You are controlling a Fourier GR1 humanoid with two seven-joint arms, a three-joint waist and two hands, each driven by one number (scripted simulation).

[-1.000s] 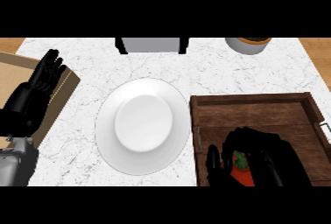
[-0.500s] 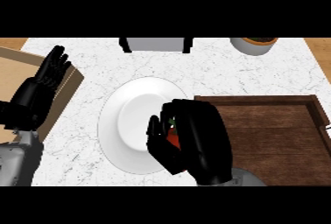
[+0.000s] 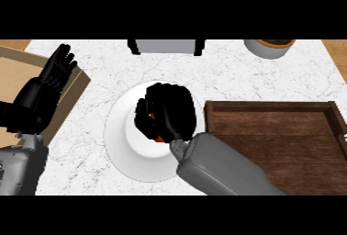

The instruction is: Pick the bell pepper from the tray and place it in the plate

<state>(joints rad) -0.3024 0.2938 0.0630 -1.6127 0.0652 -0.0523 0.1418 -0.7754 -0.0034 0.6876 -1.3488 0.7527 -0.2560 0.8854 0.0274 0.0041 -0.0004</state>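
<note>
White marble counter (image 3: 271,78), right hand (image 3: 169,112) curled round bell pepper (image 3: 158,137) over plate (image 3: 132,151).

On the worktop (image 3: 271,78) the plate (image 3: 129,151) lies left of the tray (image 3: 271,133). The right hand (image 3: 168,112) sits over the plate (bell pepper (image 3: 157,137) under it). The left hand (image 3: 47,87) rests far left.
</note>
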